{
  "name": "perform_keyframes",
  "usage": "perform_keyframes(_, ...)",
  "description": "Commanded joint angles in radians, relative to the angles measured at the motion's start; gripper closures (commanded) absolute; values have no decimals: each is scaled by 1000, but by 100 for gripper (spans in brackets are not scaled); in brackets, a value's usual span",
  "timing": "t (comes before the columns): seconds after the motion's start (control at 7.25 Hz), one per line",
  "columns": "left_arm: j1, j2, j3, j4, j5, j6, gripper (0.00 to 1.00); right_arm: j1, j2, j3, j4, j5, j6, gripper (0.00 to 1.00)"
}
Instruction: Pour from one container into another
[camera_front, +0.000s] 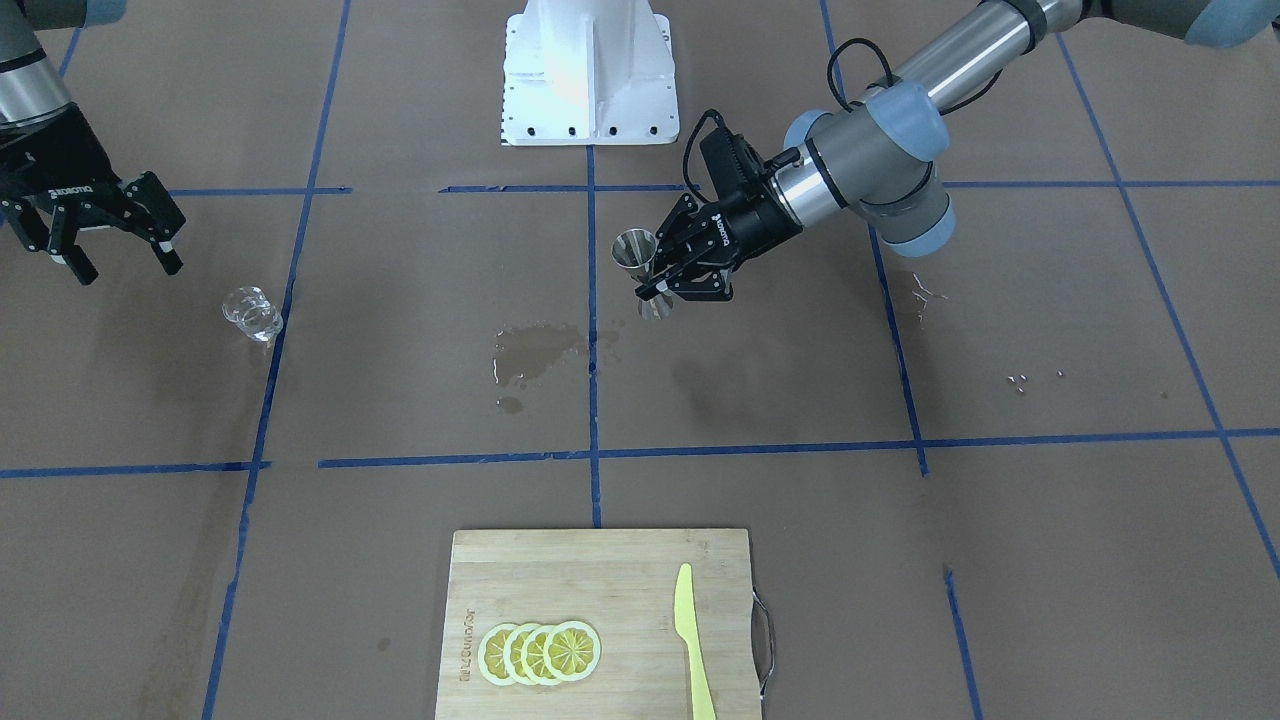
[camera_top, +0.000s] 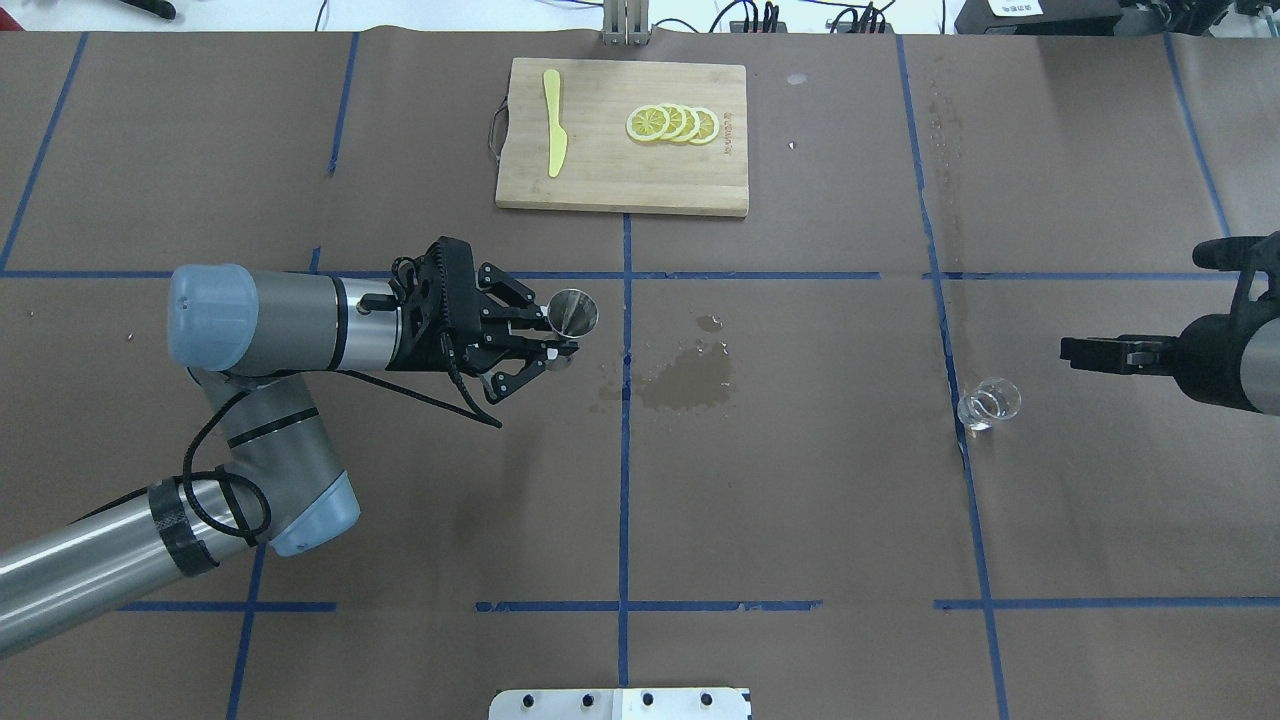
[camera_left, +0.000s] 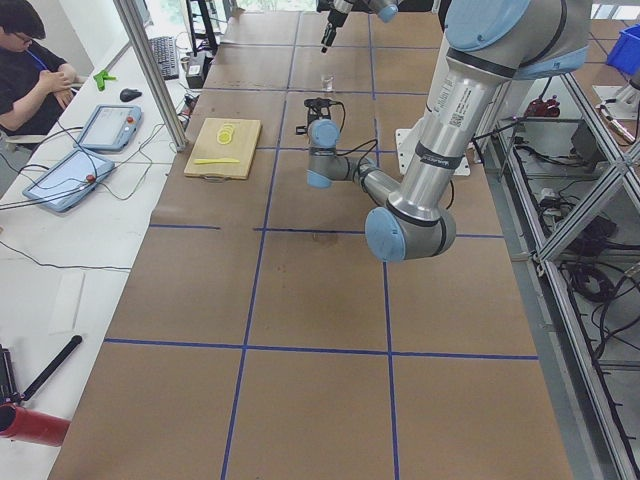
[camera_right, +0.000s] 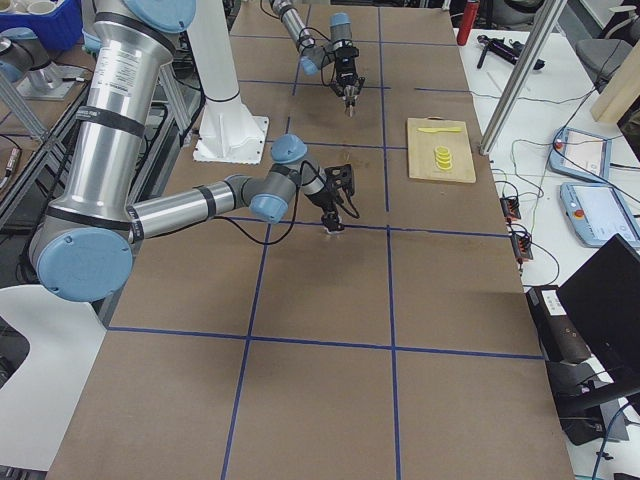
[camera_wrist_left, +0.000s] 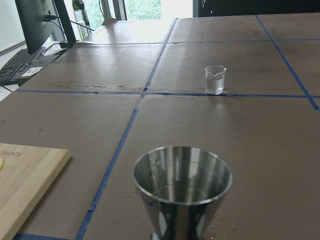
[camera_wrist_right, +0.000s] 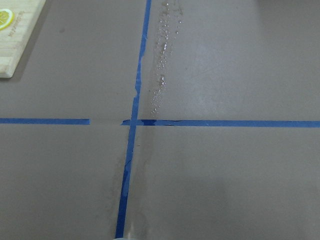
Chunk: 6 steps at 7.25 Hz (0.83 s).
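Notably: right gripper (camera_front: 128, 268), fingers spread, empty, hung near upright tumbler (camera_front: 252, 313), nearer arm; left gripper (camera_front: 652, 283) clamped upright jigger (camera_front: 634, 250) well apart from tumbler, beyond wet patch (camera_front: 535, 352).

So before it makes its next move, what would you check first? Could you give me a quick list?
1. Left gripper shut on the jigger at its waist: ok.
2. Jigger upright, mouth up, ready to receive: ok.
3. Right gripper open and empty, ready to take the glass: ok.
4. Glass tumbler standing upright, free of both grippers: ok.
5. Enough liquid in the glass tumbler to pour: cannot tell.
6. Dry surface between the two containers: not ok, there is a wet patch.
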<state>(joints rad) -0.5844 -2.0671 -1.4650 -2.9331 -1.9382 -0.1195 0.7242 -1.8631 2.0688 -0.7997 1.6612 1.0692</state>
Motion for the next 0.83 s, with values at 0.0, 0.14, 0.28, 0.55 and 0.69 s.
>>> perform_keyframes(0.0, 0, 1, 0, 0, 1, 0, 100, -196, -57, -1, 126, -298, 17, 0)
perform_keyframes(0.14, 0, 1, 0, 0, 1, 0, 100, -275, -57, -1, 129, -408, 50, 0)
perform_keyframes(0.28, 0, 2, 0, -1, 1, 0, 100, -396, -56, -2, 132, -598, 78, 0)
perform_keyframes(0.55, 0, 4, 0, -1, 1, 0, 100, -515, -44, -12, 135, -812, 133, 0)
perform_keyframes(0.69, 0, 4, 0, -1, 14, 0, 100, -561, -12, -48, 152, -919, 168, 0)
